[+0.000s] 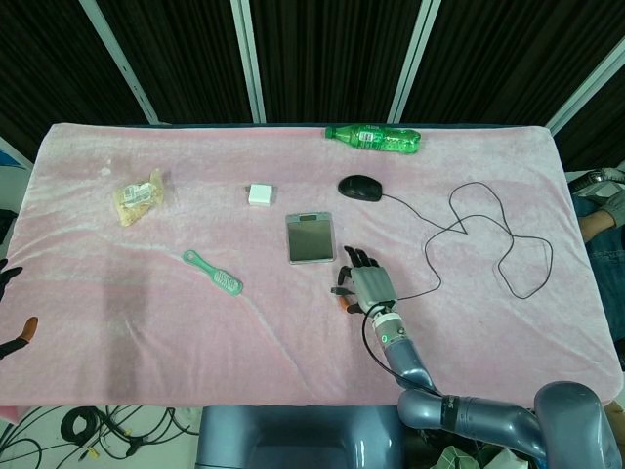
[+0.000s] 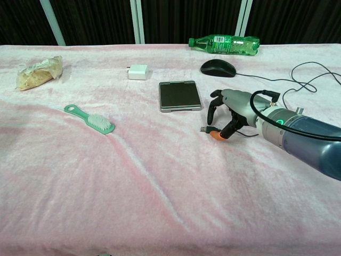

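- Your right robot hand [image 1: 366, 285] sits palm-down on the counter [image 1: 146, 342], which is under a pink plush cloth. Fingers are arched and spread, tips on or just off the cloth.
- USB plug [image 2: 204, 129] lies just beside the orange-tipped thumb, on the thumb side of that hand, touching it or nearly so. The mouse cable [image 1: 488, 230] runs back under the palm.
- You cannot tell from either view whether thumb and finger are clamped on the plug or only bracketing it.
- Your left robot hand [image 1: 12, 332]: only dark fingertips show at the counter's left edge, well apart from everything. Its state cannot be read.
- Computer mouse [image 1: 360, 187] lies beyond the right hand's fingertips. The cable loops wide off to the outer side of that hand.
- Small digital scale is near the fingertips, on the thumb side and slightly ahead.
- Risk, my judgement: the plug is small and flat on soft pile. A closing thumb may push it away or sink it into the cloth instead of catching it.
- Risk: the cable is slack and looped. A lift could snag a loop, or drag the mouse toward the green bottle [image 1: 373, 138].
- Risk: a sweep toward the thumb side could nudge the scale.
- White charger [image 1: 260, 194], green brush [image 1: 215, 273] and snack bag [image 1: 139, 196] lie further off on the thumb side.
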